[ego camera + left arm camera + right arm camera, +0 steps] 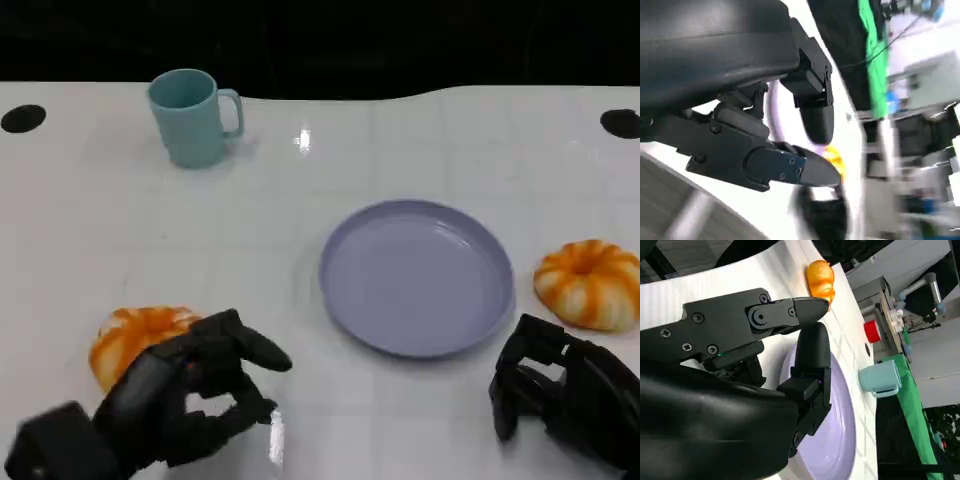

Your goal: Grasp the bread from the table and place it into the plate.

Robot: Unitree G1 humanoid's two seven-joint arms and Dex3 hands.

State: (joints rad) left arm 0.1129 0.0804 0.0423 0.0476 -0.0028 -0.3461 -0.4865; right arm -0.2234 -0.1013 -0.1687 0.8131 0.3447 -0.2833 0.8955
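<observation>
Two orange-and-white breads lie on the white table. The left bread [135, 338] is partly covered by my left hand [190, 395], which hovers at its near right side with fingers apart and nothing in them. The right bread [590, 285] lies just right of the purple plate [415, 275], which has nothing on it. My right hand [565, 390] sits near the front edge, below that bread, fingers loosely bent and holding nothing. In the right wrist view the fingers [810, 370] reach over the plate [840, 440], with the left bread [820, 277] beyond. The left wrist view is blurred; a bit of bread [834, 157] peeks past a fingertip.
A teal mug [195, 115] stands at the back left, well away from both hands. Two black round holes [22, 118] [620, 122] mark the table's far corners. Beyond the table, the right wrist view has a red object [871, 331] and a green cloth.
</observation>
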